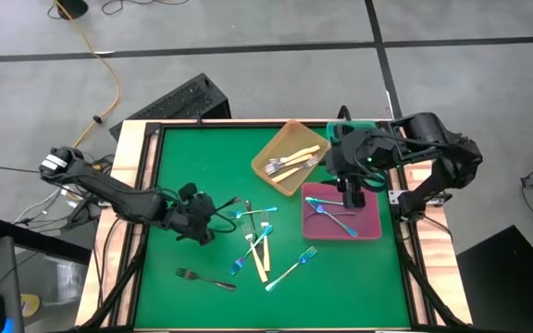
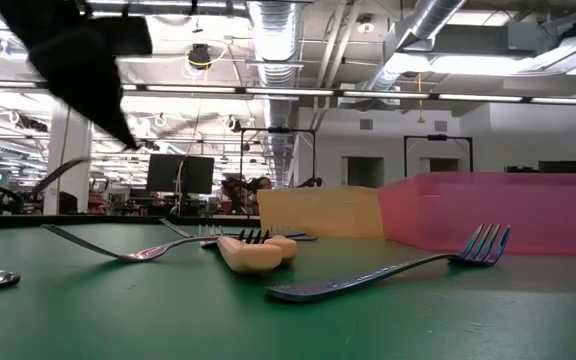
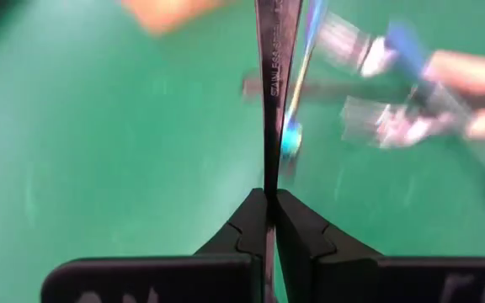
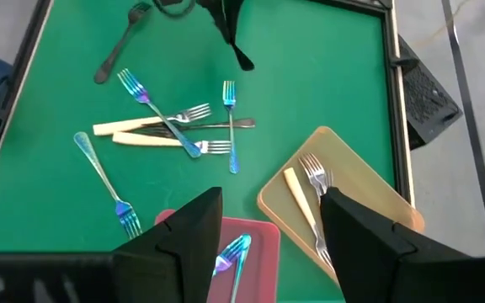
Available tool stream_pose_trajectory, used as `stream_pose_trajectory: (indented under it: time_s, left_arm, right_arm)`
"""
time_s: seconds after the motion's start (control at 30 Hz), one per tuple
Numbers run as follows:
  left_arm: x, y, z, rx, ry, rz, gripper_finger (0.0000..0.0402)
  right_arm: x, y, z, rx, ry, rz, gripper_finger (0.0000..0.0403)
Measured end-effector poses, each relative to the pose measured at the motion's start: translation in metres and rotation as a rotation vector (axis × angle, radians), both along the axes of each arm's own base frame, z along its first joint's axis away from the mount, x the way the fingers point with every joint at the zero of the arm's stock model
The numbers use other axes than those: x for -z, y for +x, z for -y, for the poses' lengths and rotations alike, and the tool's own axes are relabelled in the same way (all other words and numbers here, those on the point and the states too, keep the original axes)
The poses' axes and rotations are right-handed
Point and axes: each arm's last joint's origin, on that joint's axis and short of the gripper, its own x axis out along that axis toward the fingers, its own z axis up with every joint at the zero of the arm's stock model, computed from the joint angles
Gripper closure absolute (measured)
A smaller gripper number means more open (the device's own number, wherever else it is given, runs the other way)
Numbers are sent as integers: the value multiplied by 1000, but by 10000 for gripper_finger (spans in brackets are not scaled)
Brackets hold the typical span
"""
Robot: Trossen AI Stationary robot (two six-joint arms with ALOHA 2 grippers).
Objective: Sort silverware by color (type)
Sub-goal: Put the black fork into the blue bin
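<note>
L pincer [image 3: 269, 220] pressed together on a black fork [image 3: 270, 93] over green surface [image 1: 183, 176] mid-left, beside loose pile of forks [image 1: 259, 242] (cream-handled and iridescent blue); R pincer [image 4: 268, 236] spread above pink tray [image 1: 370, 227] w/ blue forks; cream forks in orange tray [image 1: 276, 148].

Trays [image 1: 374, 222]: three — forks [image 1: 206, 277]: roughly four cream, five blue, three black.

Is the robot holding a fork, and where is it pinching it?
Yes. The left hand pinches a black fork by its handle end. The right hand is open, holding nothing.
</note>
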Motion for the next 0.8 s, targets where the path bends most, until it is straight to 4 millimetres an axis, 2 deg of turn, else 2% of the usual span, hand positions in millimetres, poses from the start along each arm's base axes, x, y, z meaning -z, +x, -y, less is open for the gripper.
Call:
stream_pose_trajectory:
  time_s: [0.17,0.37,0.6,0.73,0.8]
  left_arm:
    - [-35,3,8,89,35,321,401]
    - [-56,-9,8,190,59,605,401]
    - [-56,-15,7,269,126,809,401]
    - [-54,-14,8,308,139,830,401]
    - [-55,-14,8,307,138,835,401]
  right_arm:
    - [-1,0,-10,-39,3,22,180]
    - [8,10,-26,-87,0,64,180]
    - [47,34,-35,-116,-74,48,180]
    - [79,44,-26,-102,-82,100,180]
    - [93,40,-17,-69,-67,141,180]
